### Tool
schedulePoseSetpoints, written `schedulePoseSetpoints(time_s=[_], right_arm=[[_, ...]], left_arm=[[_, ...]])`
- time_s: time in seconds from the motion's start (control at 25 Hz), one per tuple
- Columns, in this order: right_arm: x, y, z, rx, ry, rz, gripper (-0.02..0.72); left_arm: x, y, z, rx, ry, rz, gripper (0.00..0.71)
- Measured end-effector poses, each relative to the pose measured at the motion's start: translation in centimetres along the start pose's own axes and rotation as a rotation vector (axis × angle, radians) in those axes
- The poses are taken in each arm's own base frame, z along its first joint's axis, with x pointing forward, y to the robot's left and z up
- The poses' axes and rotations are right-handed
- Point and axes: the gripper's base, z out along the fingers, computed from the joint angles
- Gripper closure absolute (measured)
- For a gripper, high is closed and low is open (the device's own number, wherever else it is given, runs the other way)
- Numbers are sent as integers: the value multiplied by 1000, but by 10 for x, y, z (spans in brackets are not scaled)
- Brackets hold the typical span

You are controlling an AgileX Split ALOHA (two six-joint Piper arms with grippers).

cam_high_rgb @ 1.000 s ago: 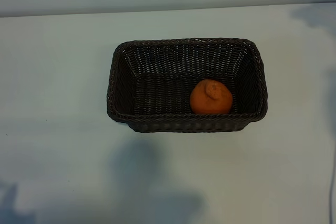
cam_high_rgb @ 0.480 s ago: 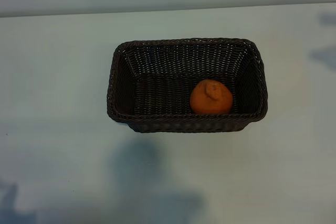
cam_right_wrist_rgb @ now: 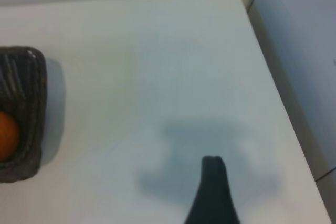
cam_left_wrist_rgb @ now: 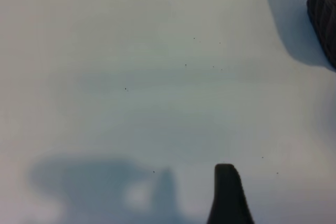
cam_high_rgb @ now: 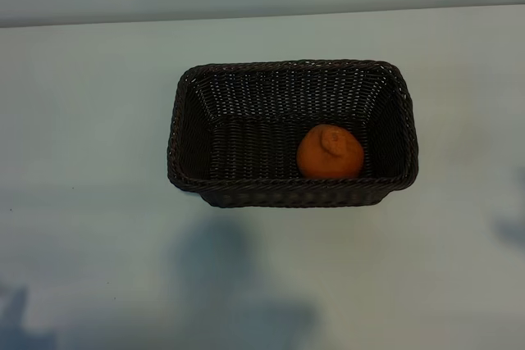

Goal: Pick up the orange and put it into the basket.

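The orange [cam_high_rgb: 330, 152], small and round with a knobby stem end turned upward, is seen lying inside the basket [cam_high_rgb: 190, 120], on its floor toward the right end and close against the near wall. The basket, a dark brown woven rectangle with rounded corners and a braided rim, is set on the pale table [cam_high_rgb: 90, 120].

In the right wrist view, only a sliver of the fruit is caught at the picture's edge, behind a cut-off corner of the basket. In the left wrist view, just one corner of the weave is shown.

Neither arm is visible from the exterior camera. Of the left gripper [cam_left_wrist_rgb: 228, 195] and the right gripper [cam_right_wrist_rgb: 212, 192], a single dark fingertip each is seen above bare table; both are spread apart and nothing is held.
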Motion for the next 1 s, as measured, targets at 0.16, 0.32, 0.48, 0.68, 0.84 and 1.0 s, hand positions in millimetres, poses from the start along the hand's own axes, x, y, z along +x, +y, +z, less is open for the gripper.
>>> schedulePoseSetpoints(time_s=[0.16,0.32,0.48,0.68,0.84,1.0], right_arm=[[30,1,1,-25,-27,3,173],[57,1,16,-32,1,5,173],[78,1,34,-64,57,-14,173],[95,0,33,-94,21,-40,173],[102,-2,23,-107,-81,-53,174],[105,-3,27,-98,-65,-68,174]], left_arm=[[0,0,0,0,0,0,222],[0,0,0,0,0,0,222],[0,0,0,0,0,0,222],[0,0,0,0,0,0,222],[0,0,0,0,0,0,222],[0,0,0,0,0,0,222]])
